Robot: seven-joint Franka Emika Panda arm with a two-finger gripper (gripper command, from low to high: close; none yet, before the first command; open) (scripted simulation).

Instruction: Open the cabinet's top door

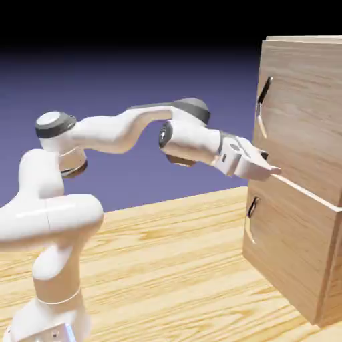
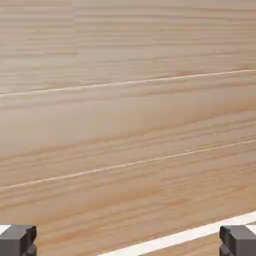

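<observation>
seen short of the goal: top door (image 1: 300,113) of cabinet (image 1: 294,254) apparently shut, handle (image 1: 263,107) ungrasped above gripper (image 1: 267,167), jaws apart and empty near the door's lower edge.

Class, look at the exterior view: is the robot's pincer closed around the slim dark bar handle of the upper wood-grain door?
No: the pincer sits at the seam below the top door, well under its handle.

Wood-grain cabinet (image 1: 294,220) upright, top door (image 1: 304,113) shut.
</observation>
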